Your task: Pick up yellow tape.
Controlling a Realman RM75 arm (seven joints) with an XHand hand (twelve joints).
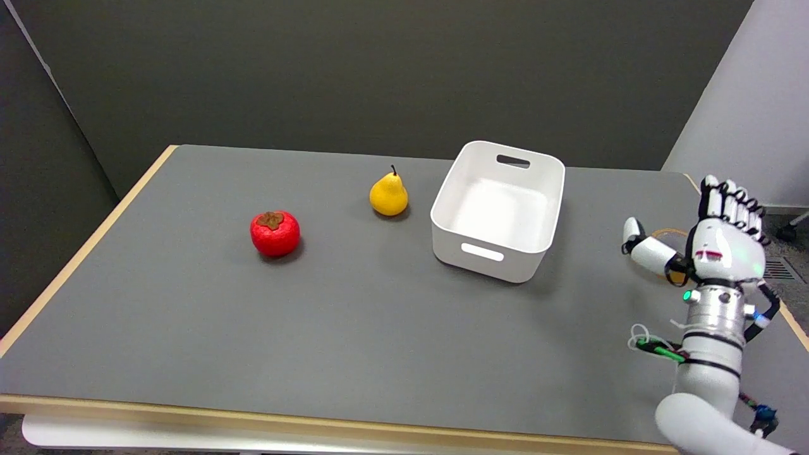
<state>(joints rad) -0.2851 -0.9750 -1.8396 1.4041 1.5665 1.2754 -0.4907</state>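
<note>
Where hand covers it, yellow tape mostly hidden

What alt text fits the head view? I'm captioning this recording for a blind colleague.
The robot's right hand, fingers spread, hovers in front of the yellow tape, hiding most of it, near the right edge of a grey table. An empty white bin, a yellow pear and a red persimmon sit further left.

The right hand is covering most of the yellow tape, leaving only a thin arc showing past the thumb. Whether the fingers are touching it cannot be told. The picture's bottom edge is cutting off the arm.
</note>
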